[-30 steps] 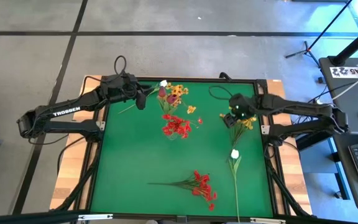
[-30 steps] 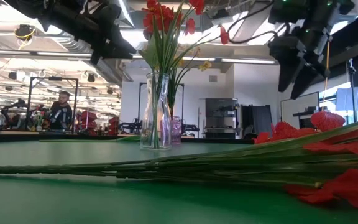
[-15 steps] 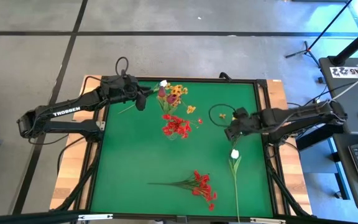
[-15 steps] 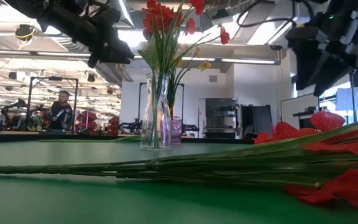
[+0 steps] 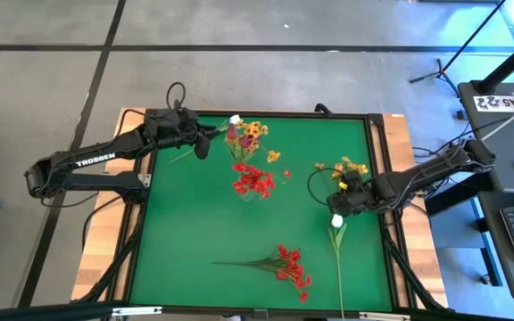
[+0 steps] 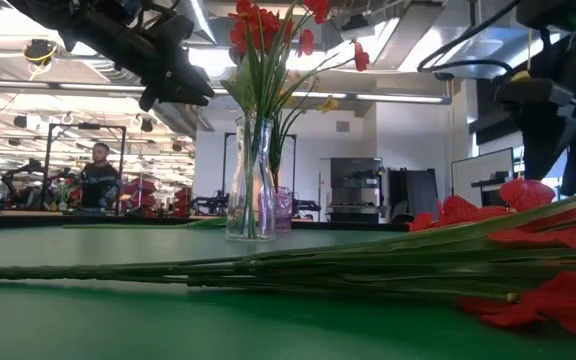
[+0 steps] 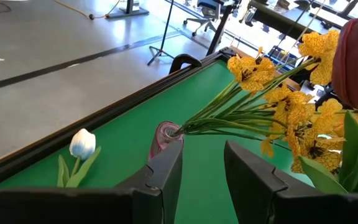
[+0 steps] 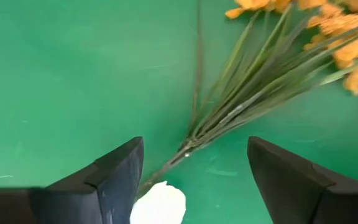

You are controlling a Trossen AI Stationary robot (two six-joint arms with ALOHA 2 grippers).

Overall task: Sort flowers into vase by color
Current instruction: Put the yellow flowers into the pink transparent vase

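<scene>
Right gripper [image 5: 338, 206]: right of centre in the high view, fingers spread wide, nothing held, above white bud [image 5: 336, 220] and yellow spray [image 5: 348, 167] stems. Left gripper [image 5: 202, 143]: upper left, fingers partly apart, empty. Red spray [image 5: 286, 264]: lower centre. Vase [image 6: 252, 180]: centre, low view, holds red flowers.

A clear glass vase [image 6: 251, 180] holding red flowers [image 6: 268, 25] stands at frame centre-left on the green table [image 6: 88, 320], with a red spray [image 6: 508, 245] lying across the foreground.

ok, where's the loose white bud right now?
High view: the white bud lies on the mat's right side, just under the open right gripper, below the yellow spray.
</scene>
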